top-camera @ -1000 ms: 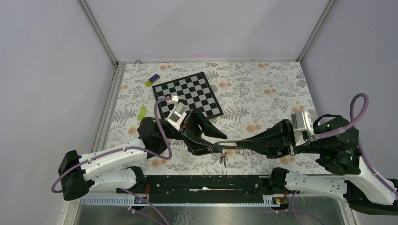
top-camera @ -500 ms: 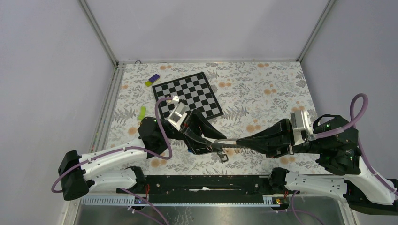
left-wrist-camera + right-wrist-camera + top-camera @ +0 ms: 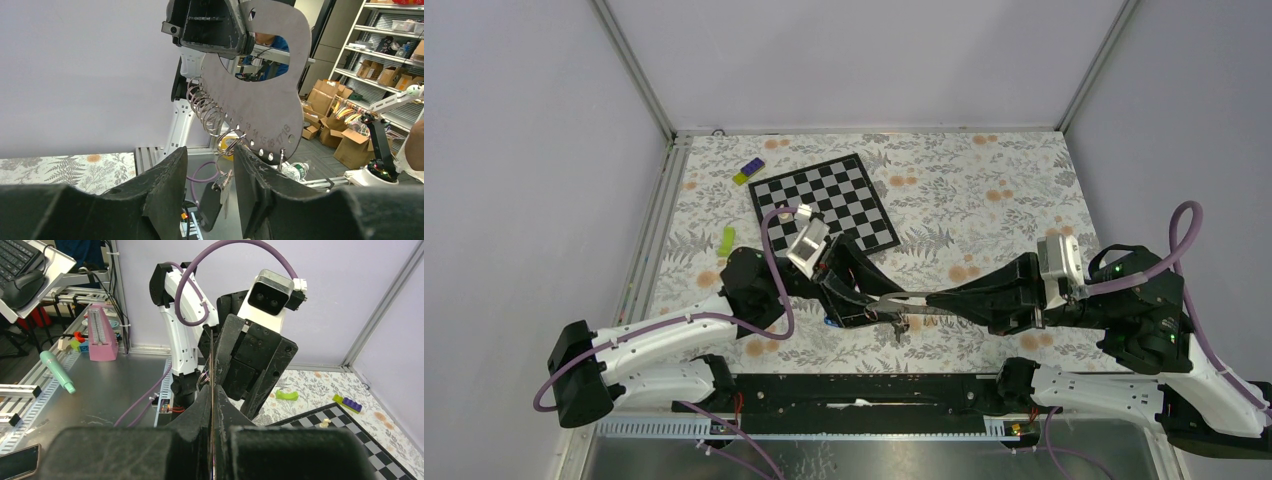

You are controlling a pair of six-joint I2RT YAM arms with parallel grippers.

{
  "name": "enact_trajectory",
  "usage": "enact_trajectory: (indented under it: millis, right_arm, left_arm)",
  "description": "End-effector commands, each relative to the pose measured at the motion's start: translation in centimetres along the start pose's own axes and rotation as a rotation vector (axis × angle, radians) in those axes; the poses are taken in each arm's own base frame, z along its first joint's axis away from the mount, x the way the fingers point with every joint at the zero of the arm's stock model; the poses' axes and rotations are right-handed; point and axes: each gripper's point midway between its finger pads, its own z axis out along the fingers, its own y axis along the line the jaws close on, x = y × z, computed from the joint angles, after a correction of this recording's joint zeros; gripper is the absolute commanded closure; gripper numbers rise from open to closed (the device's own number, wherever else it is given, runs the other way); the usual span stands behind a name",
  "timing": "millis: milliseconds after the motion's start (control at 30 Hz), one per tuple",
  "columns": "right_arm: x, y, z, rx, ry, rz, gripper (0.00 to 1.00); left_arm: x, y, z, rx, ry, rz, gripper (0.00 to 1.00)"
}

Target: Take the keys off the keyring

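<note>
- Found the right gripper point(image 3: 213, 391) pressed tight on a thin metal plate point(image 3: 260, 100), holding it above the table point(image 3: 984, 190) on the near side of the chessboard point(image 3: 824, 200).
- Saw that plate edge-on from the right wrist, a bare sliver between the shut jaws.
- Saw it broadside from the left wrist, with a row of small numbered holes along its lower edge and a large cut-out near the top.
- Noted a run of wire rings point(image 3: 205, 107) threaded along the plate's edge.
- Found the keyring point(image 3: 231, 143) hanging from the plate's lower edge, with the keys point(image 3: 225, 182) dangling beneath it, just near of the chessboard and off the table.
- Found the left gripper point(image 3: 210, 152) facing the right one, also near of the chessboard, with its jaws spread roughly halfway.
- Saw its fingers point(image 3: 165, 190) standing one on either side of the hanging keys, with a plain gap between the keys and the finger on the left of the left wrist view.
- Saw the keyring right up against the top of the other finger; could not tell whether touching or just beside.
- Noticed something dark hanging beside the keys, too blurred to make out.
- Spotted a green piece point(image 3: 726, 240) left of the chessboard, lying on the table.
- Spotted a purple and yellow block point(image 3: 747, 171) just off the chessboard's far left corner.
</note>
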Motion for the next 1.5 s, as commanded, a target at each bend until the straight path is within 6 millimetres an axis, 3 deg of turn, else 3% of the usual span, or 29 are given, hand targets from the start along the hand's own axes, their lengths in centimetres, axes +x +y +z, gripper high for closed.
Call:
enact_trajectory:
  millis: [0, 500, 733, 900, 1100, 1467]
  right_arm:
    - [-0.1, -1.5, -0.2, 0.079, 0.007, -0.037, 1.00]
    - [0.4, -1.8, -0.6, 0.098, 0.032, -0.039, 1.00]
    - [0.7, -2.0, -0.7, 0.112, 0.046, -0.041, 1.00]
    - [1.0, -2.2, -0.7, 0.120, 0.056, -0.043, 1.00]
    - [1.3, -2.5, -0.6, 0.135, 0.064, -0.043, 1.00]
    - [1.7, -2.7, -0.7, 0.149, 0.075, -0.045, 1.00]
  left_arm:
    - [-3.4, -2.4, 0.4, 0.063, -0.072, 0.101, 0.58]
    - [-3.8, -2.2, 0.2, 0.029, -0.073, 0.126, 0.76]
    - [-3.9, -2.2, 0.0, 0.019, -0.072, 0.138, 1.00]
    - [-4.1, -2.3, 0.0, 0.015, -0.081, 0.147, 0.99]
    - [-4.1, -2.2, 0.0, 0.016, -0.085, 0.148, 0.73]
    - [-4.1, -2.3, -0.1, 0.018, -0.086, 0.145, 0.71]
